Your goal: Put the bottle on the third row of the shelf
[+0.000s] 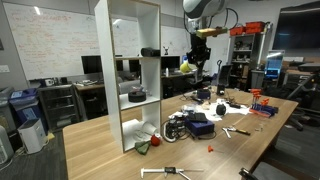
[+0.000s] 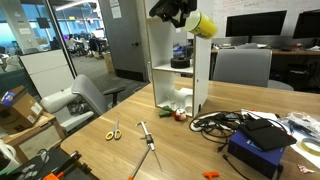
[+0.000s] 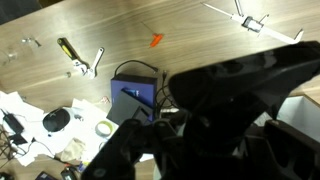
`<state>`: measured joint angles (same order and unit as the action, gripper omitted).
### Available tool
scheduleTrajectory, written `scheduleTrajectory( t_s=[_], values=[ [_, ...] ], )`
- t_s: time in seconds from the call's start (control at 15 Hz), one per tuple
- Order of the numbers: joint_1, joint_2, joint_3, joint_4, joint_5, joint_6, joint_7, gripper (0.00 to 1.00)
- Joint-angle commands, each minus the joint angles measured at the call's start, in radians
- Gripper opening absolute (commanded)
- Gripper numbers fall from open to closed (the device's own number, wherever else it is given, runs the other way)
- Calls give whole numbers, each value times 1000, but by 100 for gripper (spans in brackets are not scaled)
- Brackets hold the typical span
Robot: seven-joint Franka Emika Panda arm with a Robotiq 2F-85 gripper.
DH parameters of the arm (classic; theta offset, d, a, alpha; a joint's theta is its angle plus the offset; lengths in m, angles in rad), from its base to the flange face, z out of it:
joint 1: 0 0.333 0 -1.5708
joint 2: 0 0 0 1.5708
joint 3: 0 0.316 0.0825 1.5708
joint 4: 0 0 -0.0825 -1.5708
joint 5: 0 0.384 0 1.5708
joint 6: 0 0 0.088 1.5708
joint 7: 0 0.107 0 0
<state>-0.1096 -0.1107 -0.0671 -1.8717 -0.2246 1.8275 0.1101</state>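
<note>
My gripper point(image 1: 199, 50) hangs high above the table and is shut on the yellow-green bottle point(image 1: 187, 65), also seen in an exterior view point(image 2: 204, 24) below the gripper point(image 2: 180, 12). The tall white shelf point(image 1: 103, 70) stands on the table's end; the bottle is in the air in front of its upper compartments, apart from it. In an exterior view the shelf point(image 2: 156, 50) is behind the bottle. A dark object point(image 1: 150, 51) and a bowl point(image 1: 137, 95) sit on shelf boards. In the wrist view the black gripper point(image 3: 215, 110) fills much of the frame.
Below the gripper lie a blue box point(image 2: 255, 150) with a tangle of black cables point(image 1: 190, 124). Scissors point(image 2: 113, 131) and a screwdriver point(image 2: 146, 135) lie on the wooden table point(image 1: 100, 150). A red object point(image 1: 145, 146) is by the shelf foot. Chairs point(image 2: 85, 100) stand beside the table.
</note>
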Motion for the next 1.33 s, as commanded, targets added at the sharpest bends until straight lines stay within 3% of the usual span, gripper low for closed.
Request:
scheduleTrajectory(
  t_s=[0.0,0.4,0.93,1.27],
  values=[
    [21,-1,21,101,-69,-9,28,1],
    [43,-30,52,179,-142,-68,36,1],
    [118,-123,132,173,-112,-161,-14,1],
    [173,-100,188,231,-126,-168,-76,1]
  ],
)
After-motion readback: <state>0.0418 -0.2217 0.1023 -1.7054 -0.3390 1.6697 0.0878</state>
